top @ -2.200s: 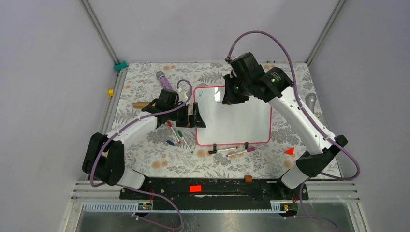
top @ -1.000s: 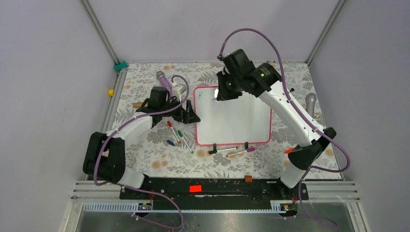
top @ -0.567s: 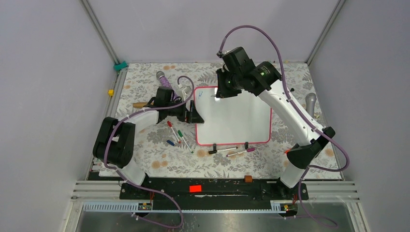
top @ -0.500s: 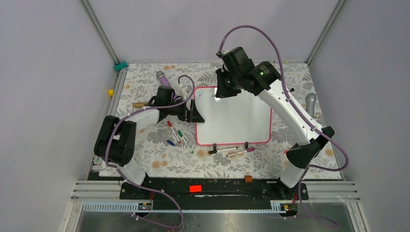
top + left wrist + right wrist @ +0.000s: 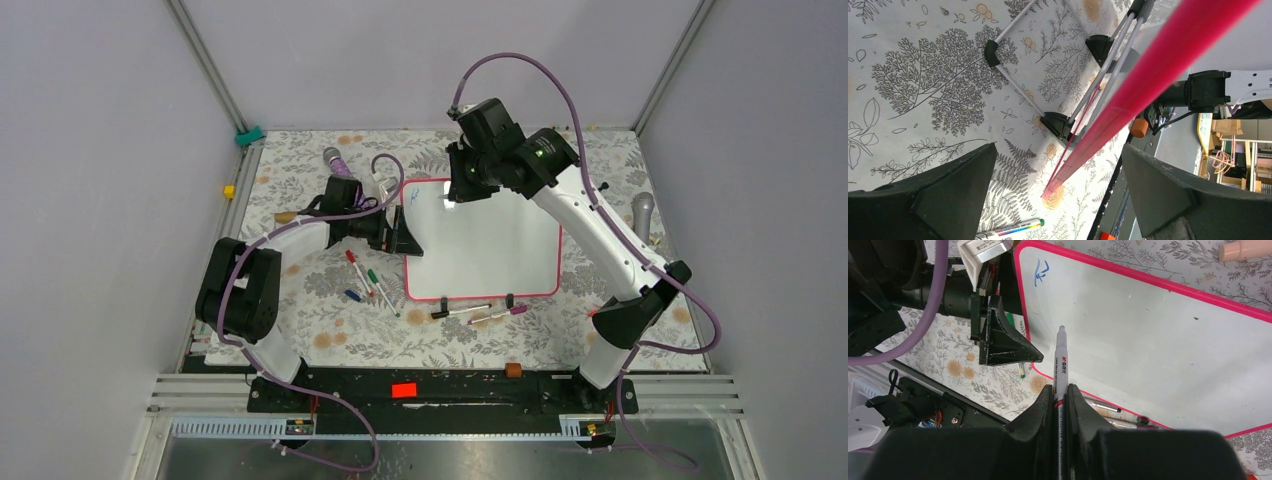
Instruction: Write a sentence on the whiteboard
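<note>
The floral desk carries the whiteboard at its middle, propped at a slant between the two arms with its clip feet toward the near edge. Nothing pins it, so in my judgement the main risk is that the board slides or turns under a pressed stroke and the letters smear

The left fingers are spread wide on either side of the board's pink left rim, gripping nothing. If they close off-centre or push sideways, they could lift or shove that edge while the other arm writes

The right fingers are clamped shut on a white marker, whose tip points at the board's left part. Whether it touches the surface I cannot tell. Too steep a push could make the marker slip back through the grip, and too light a one leaves gaps

Loose pens lie just beside the left rim and could be knocked. The small blue mark sits in the far left corner, close to the left fingers, and could be rubbed
</note>
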`<state>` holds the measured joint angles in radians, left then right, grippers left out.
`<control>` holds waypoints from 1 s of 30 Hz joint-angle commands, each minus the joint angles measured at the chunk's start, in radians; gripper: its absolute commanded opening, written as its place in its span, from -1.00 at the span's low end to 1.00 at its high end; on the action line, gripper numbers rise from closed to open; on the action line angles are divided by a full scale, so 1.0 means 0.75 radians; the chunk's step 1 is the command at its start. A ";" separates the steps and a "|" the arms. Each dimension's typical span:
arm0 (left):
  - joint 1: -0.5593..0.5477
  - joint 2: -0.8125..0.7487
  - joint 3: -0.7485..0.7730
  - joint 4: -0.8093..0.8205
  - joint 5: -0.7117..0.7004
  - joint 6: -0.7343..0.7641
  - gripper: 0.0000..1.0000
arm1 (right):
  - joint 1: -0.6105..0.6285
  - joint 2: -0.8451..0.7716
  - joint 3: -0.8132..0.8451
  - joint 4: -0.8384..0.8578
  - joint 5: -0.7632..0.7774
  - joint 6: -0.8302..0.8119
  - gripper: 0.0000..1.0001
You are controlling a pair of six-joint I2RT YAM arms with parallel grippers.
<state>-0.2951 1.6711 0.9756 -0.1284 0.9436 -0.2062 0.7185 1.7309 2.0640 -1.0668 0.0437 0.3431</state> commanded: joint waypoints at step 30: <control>0.114 0.083 -0.514 2.113 0.488 -1.216 0.97 | 0.012 -0.242 -0.332 0.286 0.012 0.114 -1.00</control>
<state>-0.2073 1.6657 0.6064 0.9257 1.1801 -0.8856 0.7185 1.6070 1.8488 -0.9142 0.0418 0.4030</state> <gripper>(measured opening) 0.985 0.155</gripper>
